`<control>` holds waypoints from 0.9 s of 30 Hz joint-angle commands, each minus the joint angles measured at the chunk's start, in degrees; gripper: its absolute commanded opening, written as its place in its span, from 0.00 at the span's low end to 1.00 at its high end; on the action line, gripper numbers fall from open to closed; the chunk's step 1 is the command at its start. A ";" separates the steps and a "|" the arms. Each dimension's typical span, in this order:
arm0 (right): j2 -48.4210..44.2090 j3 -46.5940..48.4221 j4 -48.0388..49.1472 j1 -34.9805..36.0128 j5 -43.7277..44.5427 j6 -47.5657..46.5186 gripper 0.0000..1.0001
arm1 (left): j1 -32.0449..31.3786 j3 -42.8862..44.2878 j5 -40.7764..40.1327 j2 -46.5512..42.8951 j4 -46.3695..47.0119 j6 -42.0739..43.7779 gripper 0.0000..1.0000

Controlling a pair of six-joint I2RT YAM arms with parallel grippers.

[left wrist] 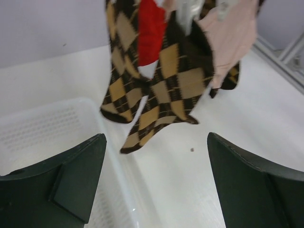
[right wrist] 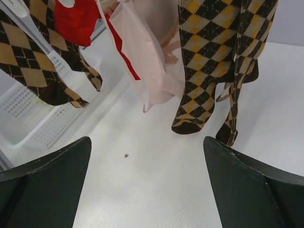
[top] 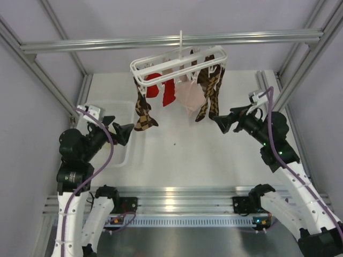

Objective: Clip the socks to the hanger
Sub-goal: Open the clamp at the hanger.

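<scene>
The white hanger (top: 179, 64) hangs by its hook from the overhead bar. Clipped to it are brown-and-tan argyle pieces (top: 143, 112), (left wrist: 161, 90), (right wrist: 202, 61), red pieces (top: 168, 93), (left wrist: 151, 28), (right wrist: 76, 19) and a pale pink piece (top: 190, 95), (left wrist: 235, 38), (right wrist: 147, 57). The pale cream-yellow socks are partly in view in the white basket. My left gripper (top: 126, 133), (left wrist: 156, 137) is open and empty, low and left of the hanging items. My right gripper (top: 221, 122), (right wrist: 146, 140) is open and empty, just right of the rightmost argyle piece.
A white perforated basket (top: 115, 136), (left wrist: 42, 123), (right wrist: 28, 114) sits on the table at the left, under my left gripper. A small dark speck (top: 175, 143) lies mid-table. Aluminium frame bars (top: 171, 40) run overhead and down both sides.
</scene>
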 commanded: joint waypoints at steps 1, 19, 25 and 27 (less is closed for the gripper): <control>1.62 4.21 4.79 -1.06 -1.84 0.70 1.00 | 0.22 -3.00 15.86 -0.54 14.93 -2.20 0.92; 8.74 11.15 5.68 0.26 -3.52 2.99 1.00 | -28.42 -5.11 -10.37 15.71 42.20 12.99 0.78; 10.50 12.92 7.35 1.13 -2.99 3.51 1.00 | -39.84 -6.78 -30.37 18.70 47.64 18.09 0.71; 11.37 13.18 8.14 1.40 -2.64 4.38 1.00 | -42.93 -7.05 -35.51 20.55 49.58 19.06 0.71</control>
